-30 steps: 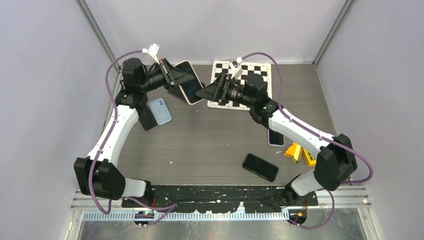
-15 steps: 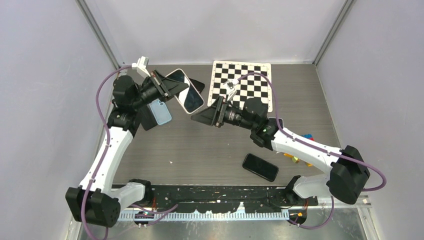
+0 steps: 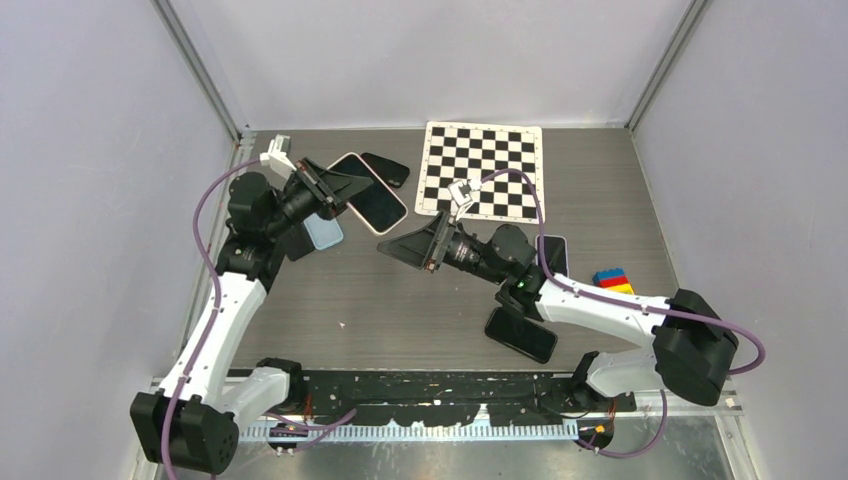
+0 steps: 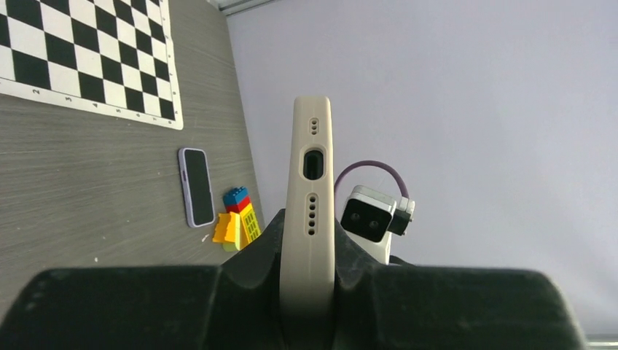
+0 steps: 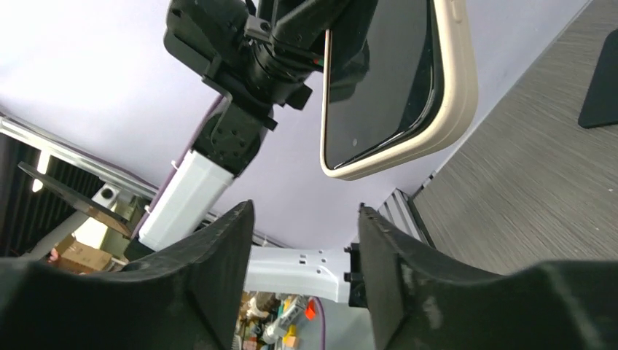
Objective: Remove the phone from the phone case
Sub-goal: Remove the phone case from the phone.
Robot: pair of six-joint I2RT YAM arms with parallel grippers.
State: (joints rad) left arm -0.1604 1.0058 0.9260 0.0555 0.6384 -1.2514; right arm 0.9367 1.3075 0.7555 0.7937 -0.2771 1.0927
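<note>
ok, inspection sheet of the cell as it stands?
Surface: dark grained table.
Job's things: cased phone, beige case on, held off the table.
Clutter: chessboard, far black phone, near black phone, blue phone, lilac phone, blocks.
Grippers: left gripper shut on cased phone; right gripper open, empty, facing its screen.
Cables: purple left cable, right cable, looping off the arms.
Surroundings: pale walls, metal frame post.

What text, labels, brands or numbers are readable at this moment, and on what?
No text can be read clearly in any view.
On the chessboard: tiny marks along its white border, too small to read.
On the cream phone case: only holes and a port on the bottom edge, no print.
On the phone inside it: dark screen, nothing displayed.
</note>
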